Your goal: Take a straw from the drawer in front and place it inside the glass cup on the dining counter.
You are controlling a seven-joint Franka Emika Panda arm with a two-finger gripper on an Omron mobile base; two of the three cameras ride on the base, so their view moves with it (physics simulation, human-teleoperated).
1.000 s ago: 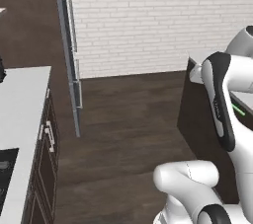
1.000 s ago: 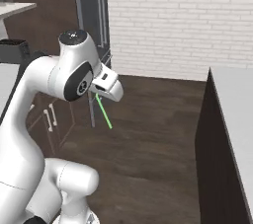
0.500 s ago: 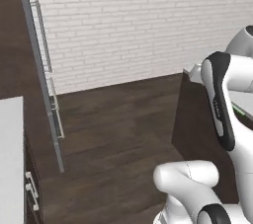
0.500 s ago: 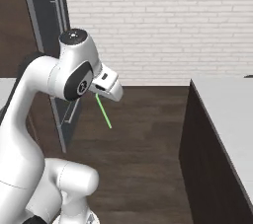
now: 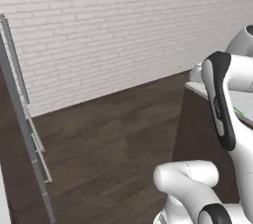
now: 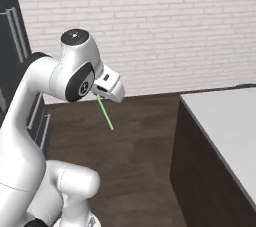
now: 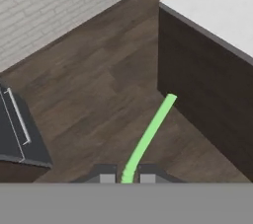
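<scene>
Arm (image 6: 35,101) raised and folded, jaws closed, pointing downward.

1. The dining counter (image 6: 222,116), white-topped on a dark brown base, sits at 3 o'clock in the right base view and at 2 o'clock in the hand view
2. Dark wood floor (image 5: 113,129) runs beneath it to the white brick wall (image 5: 99,25) at 12 o'clock

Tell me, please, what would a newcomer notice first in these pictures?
First the bright green straw, shut between the fingers of the gripper and pointing out over the dark wood floor. Next the white-topped dining counter with its dark base, at the right in the right base view. Behind everything runs a white brick wall.
</scene>
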